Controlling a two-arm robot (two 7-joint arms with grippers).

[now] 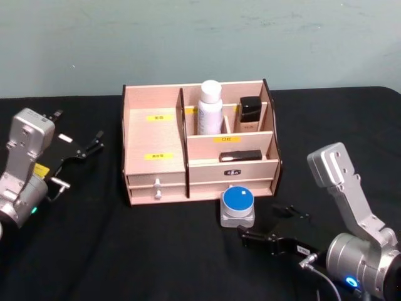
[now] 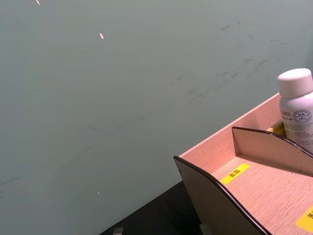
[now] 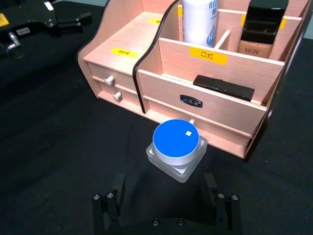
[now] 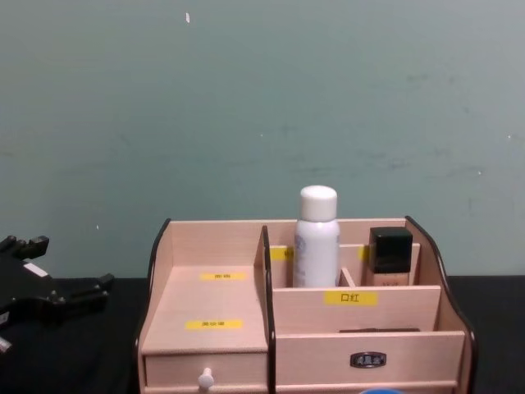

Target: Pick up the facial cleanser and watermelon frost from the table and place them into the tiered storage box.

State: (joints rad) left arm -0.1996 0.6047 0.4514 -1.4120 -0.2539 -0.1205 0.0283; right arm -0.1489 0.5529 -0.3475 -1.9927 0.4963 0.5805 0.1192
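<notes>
White bottle (image 1: 210,106) upright, cap up, in box's (image 1: 155,135) back compartment. Blue-lidded jar (image 1: 237,205) lid-up on black table (image 1: 125,251) before box. Right gripper (image 1: 260,221) jaws apart beside jar; left gripper (image 1: 81,160) jaws apart, parked left. Green wall (image 1: 188,37).

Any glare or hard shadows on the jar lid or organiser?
Right wrist view: small white spot, glint or mark, on the blue jar lid; head view: tiered storage box evenly lit, no hard shadows on the black table; chest view: white bottle shows soft shading.
</notes>
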